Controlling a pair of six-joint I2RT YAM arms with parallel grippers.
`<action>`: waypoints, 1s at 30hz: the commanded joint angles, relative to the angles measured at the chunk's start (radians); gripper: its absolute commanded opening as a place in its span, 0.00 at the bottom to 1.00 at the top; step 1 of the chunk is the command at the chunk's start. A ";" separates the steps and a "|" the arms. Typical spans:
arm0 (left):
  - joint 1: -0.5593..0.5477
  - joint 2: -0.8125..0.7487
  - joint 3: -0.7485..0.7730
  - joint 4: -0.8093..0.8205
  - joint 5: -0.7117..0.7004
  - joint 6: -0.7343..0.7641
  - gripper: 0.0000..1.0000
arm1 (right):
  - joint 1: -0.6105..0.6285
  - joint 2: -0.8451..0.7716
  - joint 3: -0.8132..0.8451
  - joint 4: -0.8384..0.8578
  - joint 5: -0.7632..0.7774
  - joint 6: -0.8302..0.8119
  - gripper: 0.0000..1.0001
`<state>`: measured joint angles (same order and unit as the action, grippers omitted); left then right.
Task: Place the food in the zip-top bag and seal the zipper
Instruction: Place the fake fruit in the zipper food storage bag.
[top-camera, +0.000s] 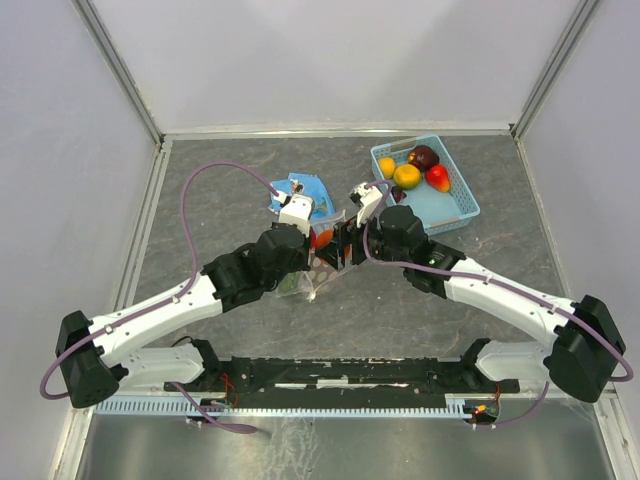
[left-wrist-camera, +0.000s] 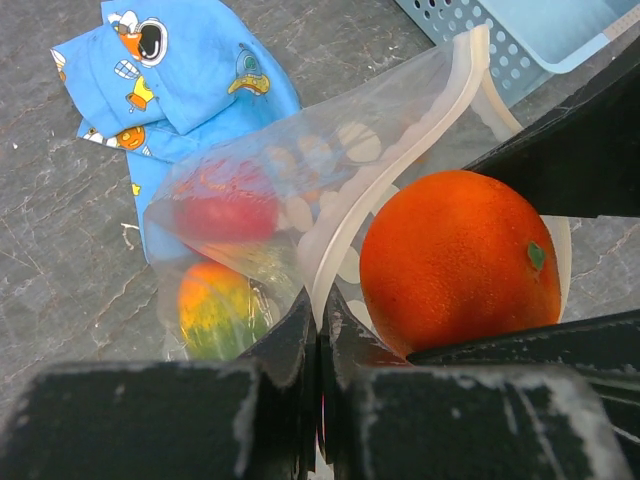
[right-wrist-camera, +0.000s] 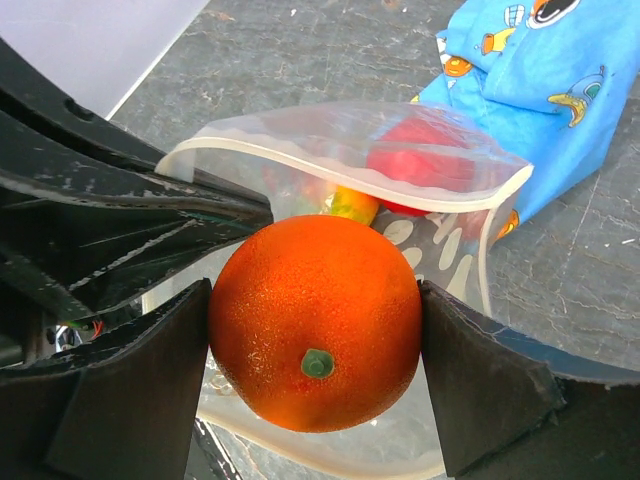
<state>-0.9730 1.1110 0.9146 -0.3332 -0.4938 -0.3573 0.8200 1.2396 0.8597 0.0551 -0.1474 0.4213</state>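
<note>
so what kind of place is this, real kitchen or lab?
Probably a lab cell, not a kitchen: blank white wall panels boxing in a grey tabletop, left arm and right arm bolted at its near edge.

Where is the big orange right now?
In the right wrist view, the orange is gripped by the right claw, right at the open mouth of the bag, with the blue cloth behind the bag.
</note>
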 joint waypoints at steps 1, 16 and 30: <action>-0.003 -0.025 0.002 0.060 0.008 0.021 0.03 | 0.002 0.010 0.003 0.026 0.050 -0.015 0.77; -0.003 -0.014 0.003 0.063 0.016 0.021 0.03 | 0.002 0.009 0.009 0.000 0.063 -0.017 0.91; -0.003 -0.020 0.001 0.062 0.014 0.021 0.03 | 0.002 -0.115 0.032 -0.125 0.144 -0.039 0.90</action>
<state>-0.9730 1.1099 0.9100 -0.3256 -0.4858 -0.3573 0.8200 1.2057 0.8597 -0.0299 -0.0723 0.4110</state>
